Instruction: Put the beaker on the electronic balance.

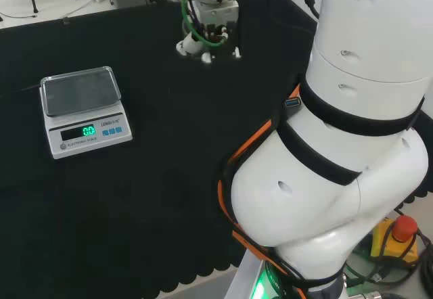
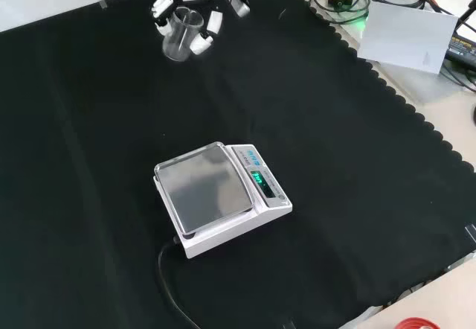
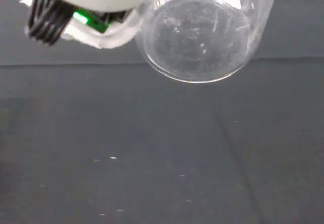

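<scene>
Arm: the white links [image 1: 352,130] are seen large at the right of the head view, bent over the bench, with the wrist reaching to the far side of the cloth.
Cloth: the black cloth [image 2: 349,158] is spread over the whole bench, its scalloped edge seen at the right of the front view.
Balance: the electronic balance [image 2: 219,196] is set near the middle of the cloth in the front view, its grey pan bare and its green display lit; a black cable [image 2: 172,292] is led from its near side toward the bottom of that view. In the head view the balance [image 1: 84,109] is seen at the left, well apart from the hand.
Hand: the hand [image 2: 195,7] is held at the top of the front view, fingers curled round the beaker from both sides.
Beaker: the clear beaker [image 2: 181,34] is gripped in the hand and tilted; in the wrist view its round base [image 3: 197,41] is seen against the cloth.
</scene>
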You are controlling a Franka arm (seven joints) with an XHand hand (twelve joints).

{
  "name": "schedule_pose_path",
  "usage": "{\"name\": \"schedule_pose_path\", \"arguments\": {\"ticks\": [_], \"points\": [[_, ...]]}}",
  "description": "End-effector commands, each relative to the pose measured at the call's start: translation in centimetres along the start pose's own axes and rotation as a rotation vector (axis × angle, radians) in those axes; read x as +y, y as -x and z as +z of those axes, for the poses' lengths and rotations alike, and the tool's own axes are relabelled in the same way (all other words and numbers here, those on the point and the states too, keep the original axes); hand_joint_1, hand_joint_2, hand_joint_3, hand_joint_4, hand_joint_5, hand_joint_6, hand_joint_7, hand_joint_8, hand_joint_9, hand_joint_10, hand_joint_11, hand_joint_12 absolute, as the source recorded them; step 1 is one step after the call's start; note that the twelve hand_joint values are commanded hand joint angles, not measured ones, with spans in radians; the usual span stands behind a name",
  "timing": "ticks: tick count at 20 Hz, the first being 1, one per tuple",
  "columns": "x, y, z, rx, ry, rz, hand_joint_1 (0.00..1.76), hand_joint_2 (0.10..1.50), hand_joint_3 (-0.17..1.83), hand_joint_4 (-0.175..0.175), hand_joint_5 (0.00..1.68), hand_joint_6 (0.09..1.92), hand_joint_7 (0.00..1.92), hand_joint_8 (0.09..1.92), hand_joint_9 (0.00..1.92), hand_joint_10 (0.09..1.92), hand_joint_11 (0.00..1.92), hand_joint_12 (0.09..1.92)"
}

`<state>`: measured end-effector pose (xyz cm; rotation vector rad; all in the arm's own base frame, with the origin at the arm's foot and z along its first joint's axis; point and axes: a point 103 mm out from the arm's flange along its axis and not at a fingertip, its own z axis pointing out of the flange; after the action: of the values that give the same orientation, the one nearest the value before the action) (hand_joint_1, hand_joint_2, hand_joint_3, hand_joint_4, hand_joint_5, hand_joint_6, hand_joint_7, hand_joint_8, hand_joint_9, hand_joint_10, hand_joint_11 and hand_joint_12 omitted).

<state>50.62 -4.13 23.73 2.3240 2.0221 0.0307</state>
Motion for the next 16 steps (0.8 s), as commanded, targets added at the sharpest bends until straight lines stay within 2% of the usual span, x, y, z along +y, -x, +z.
{"name": "schedule_pose_path", "arguments": {"ticks": [1,10,13,16], "points": [[-1.0,-9.8,-2.2,0.002,0.019,-0.141,1.22,0.71,0.89,0.048,0.94,1.32,0.95,1.37,1.17,1.15,1.26,0.91],[-0.8,-17.3,-2.1,-0.001,0.021,-0.255,1.22,0.71,0.9,0.048,0.95,1.31,0.95,1.37,1.17,1.15,1.26,0.91],[-0.2,-20.3,-0.6,-0.017,0.002,-0.3,1.22,0.71,0.9,0.049,0.95,1.31,0.95,1.37,1.17,1.15,1.26,0.91],[0.9,-21.8,1.0,-0.025,-0.023,-0.326,1.22,0.7,0.91,0.05,0.96,1.3,0.96,1.37,1.17,1.15,1.26,0.91]]}}
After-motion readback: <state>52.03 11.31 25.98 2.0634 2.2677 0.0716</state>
